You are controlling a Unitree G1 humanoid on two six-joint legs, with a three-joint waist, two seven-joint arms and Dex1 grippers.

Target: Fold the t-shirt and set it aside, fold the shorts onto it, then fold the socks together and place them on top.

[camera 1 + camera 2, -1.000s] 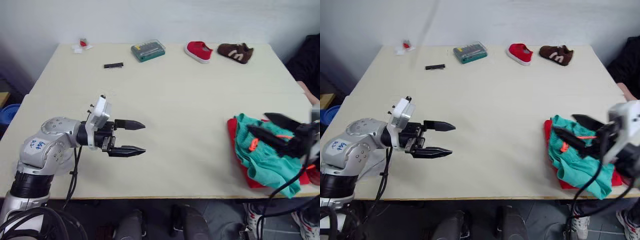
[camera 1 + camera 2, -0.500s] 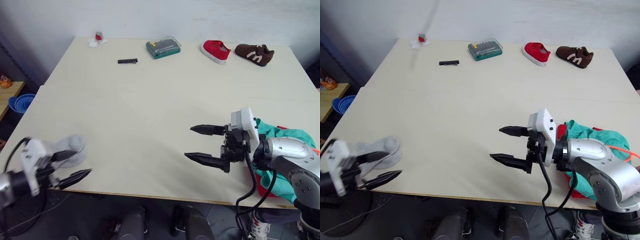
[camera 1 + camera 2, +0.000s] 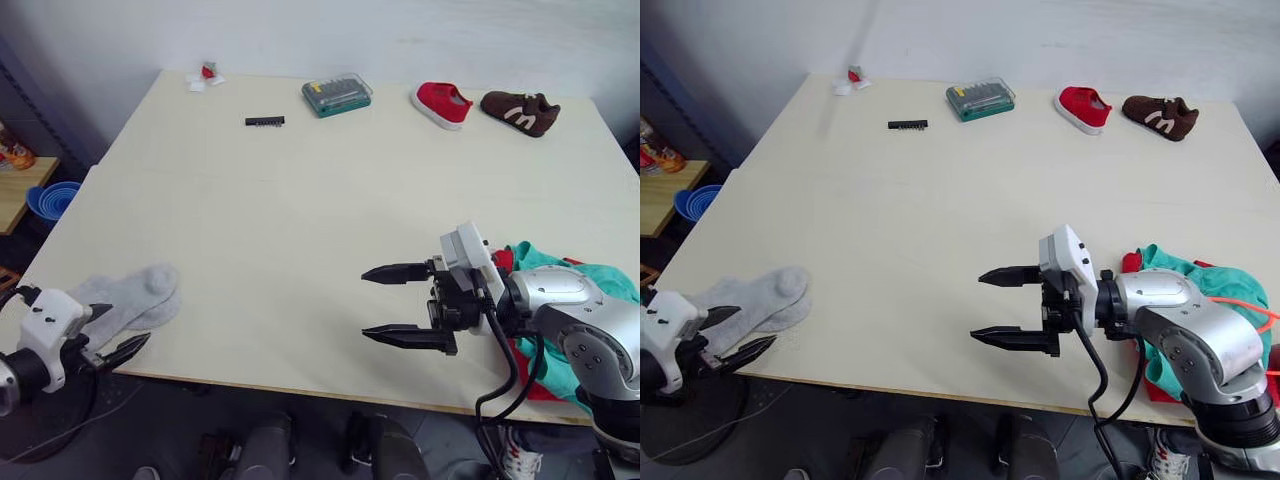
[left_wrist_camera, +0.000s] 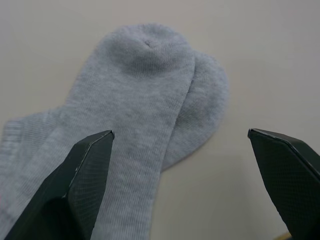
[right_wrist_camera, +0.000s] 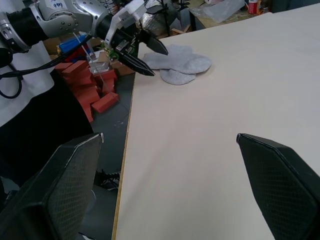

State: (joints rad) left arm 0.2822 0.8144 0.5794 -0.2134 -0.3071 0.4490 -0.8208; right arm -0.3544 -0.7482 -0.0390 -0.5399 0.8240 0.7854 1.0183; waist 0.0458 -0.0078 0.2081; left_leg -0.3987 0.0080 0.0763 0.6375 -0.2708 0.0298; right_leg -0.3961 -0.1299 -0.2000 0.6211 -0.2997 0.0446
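The socks (image 3: pixel 130 297), a light grey pair lying one over the other, rest flat at the table's front left corner. My left gripper (image 3: pixel 125 328) is open just off the table edge, its tips pointing at the socks (image 4: pixel 130 120) without touching them. My right gripper (image 3: pixel 366 304) is open over bare table, empty, to the left of the clothes pile. That pile sits at the front right: the teal shorts (image 3: pixel 1170 262) lie bunched on top of the red t-shirt (image 3: pixel 1155 390), mostly hidden behind my right arm.
Along the far edge lie a red shoe (image 3: pixel 441 103), a brown shoe (image 3: pixel 519 110), a green bit case (image 3: pixel 337 95), a black bit strip (image 3: pixel 265 122) and a small red-and-white item (image 3: pixel 207 75). Blue bowls (image 3: pixel 55 198) sit off the left side.
The view has swung left. My right gripper has come off the shorts to the bare table beside the pile. My left gripper has gone from mid-table to the socks at the front left.
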